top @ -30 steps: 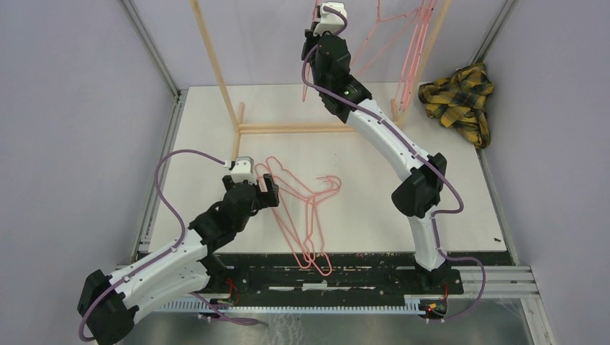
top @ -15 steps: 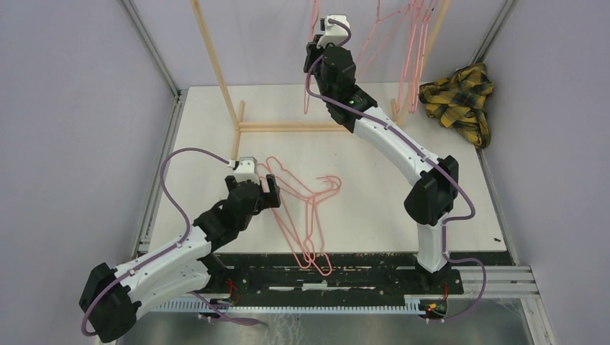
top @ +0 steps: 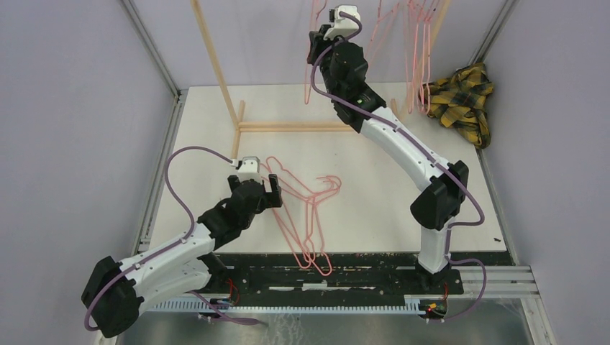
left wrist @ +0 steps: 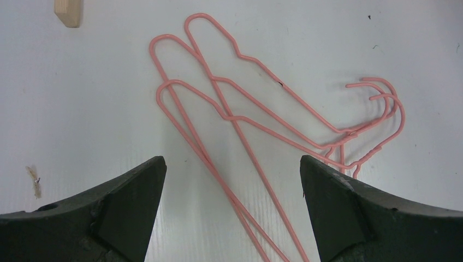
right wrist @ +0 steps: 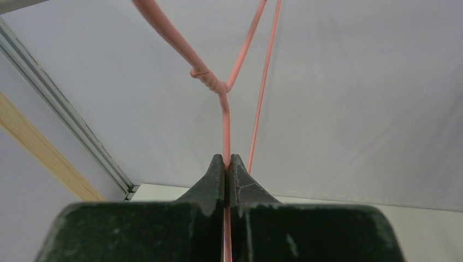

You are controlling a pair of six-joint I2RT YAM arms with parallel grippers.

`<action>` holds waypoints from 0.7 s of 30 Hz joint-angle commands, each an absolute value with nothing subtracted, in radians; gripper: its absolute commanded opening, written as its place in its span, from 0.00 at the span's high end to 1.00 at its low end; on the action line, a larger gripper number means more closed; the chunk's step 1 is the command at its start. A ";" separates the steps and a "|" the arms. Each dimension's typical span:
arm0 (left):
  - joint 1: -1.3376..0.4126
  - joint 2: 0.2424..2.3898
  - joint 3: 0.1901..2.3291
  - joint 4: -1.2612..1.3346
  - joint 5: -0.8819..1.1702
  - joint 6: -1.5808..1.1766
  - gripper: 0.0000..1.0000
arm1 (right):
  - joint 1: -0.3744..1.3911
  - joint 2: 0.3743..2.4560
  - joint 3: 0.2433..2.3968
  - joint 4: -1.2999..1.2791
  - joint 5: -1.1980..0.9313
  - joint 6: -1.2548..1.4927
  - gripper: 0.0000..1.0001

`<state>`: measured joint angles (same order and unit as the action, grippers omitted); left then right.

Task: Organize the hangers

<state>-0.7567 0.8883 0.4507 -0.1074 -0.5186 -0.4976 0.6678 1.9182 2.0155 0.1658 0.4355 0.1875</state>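
Note:
Several pink wire hangers (top: 313, 223) lie tangled on the white table, hooks to the right; they also show in the left wrist view (left wrist: 229, 117). My left gripper (top: 267, 188) is open and empty, low over their long straight wires (left wrist: 232, 164), one jaw on each side. My right gripper (top: 315, 39) is raised high at the back, shut on a shoulder wire of another pink hanger (right wrist: 210, 83), just below its twisted joint. That hanger (top: 307, 90) hangs down beside the arm. More pink hangers (top: 416, 57) hang at the back right.
A light wooden rack frame (top: 216, 65) stands at the back, its base bar (top: 288, 128) lying on the table. A yellow-black plaid cloth (top: 460, 100) lies at the back right corner. A wooden foot end (left wrist: 69, 12) lies just beyond the hangers.
My right gripper has risen and shifted right with its hanger. The hangers on the rack have swung. My left gripper has edged slightly forward over the pile.

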 commanded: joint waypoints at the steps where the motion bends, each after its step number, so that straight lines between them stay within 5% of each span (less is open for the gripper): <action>1: -0.759 0.898 0.466 -0.056 -0.523 -0.484 0.01 | 0.670 1.912 2.099 0.215 0.444 0.155 0.99; 11: -0.758 0.853 0.452 -0.086 -0.537 -0.495 0.01 | 0.625 2.151 2.521 -0.018 0.532 0.187 0.99; 21: -0.758 0.857 0.425 -0.083 -0.531 -0.509 0.01 | 0.611 2.001 2.194 0.074 0.525 0.240 0.99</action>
<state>-0.7567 0.8513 0.4282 -0.1074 -0.5205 -0.4976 0.6018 2.0624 2.2459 0.0971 0.5205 0.2214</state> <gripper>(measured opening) 0.991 0.016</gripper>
